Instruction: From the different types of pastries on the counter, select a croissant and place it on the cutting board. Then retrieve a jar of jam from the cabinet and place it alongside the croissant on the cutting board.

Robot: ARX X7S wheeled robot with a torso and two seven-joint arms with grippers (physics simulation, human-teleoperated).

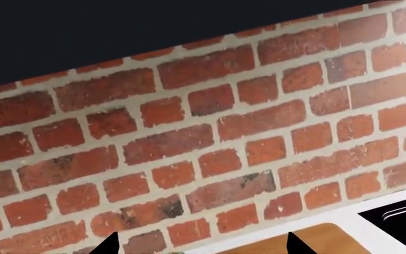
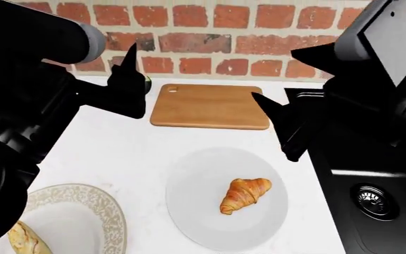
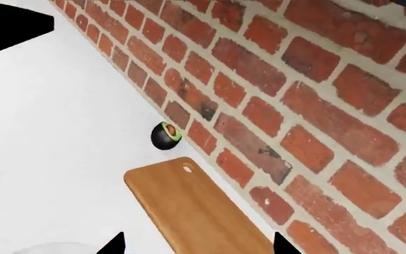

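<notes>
The small golden-brown ridged croissant [image 2: 245, 194] lies on a plain round white plate [image 2: 188, 211] near the front of the smooth white tabletop [image 2: 118, 153], well short of the rectangular light-brown wooden cutting board [image 2: 210, 106], which sits bare by the red brick wall [image 2: 210, 32]. I judge the croissant light, soft and flaky, easy to crush, so I would close across its thick middle, across the ridges, with a gentle squeeze, and keep off the thin curled tips.

Both my arms hang raised above the tabletop, neither touching anything. The left end effector [image 2: 129, 87] hovers by the board's far left corner, in front of a dark halved avocado [image 3: 165, 135] by the wall. The right end effector [image 2: 280, 127] hovers between the board's right end and the black sink [image 2: 372, 196], its pointed fingertips angled down toward the plate. In each wrist view I see two fingertips spread well apart with nothing between them, so both are open and empty. The right one is nearer the croissant, so I would use it.

A longer pale speckled bread piece [image 2: 27, 239] rests on a patterned plate [image 2: 83, 211] at the front left. No jam jar is in view.
</notes>
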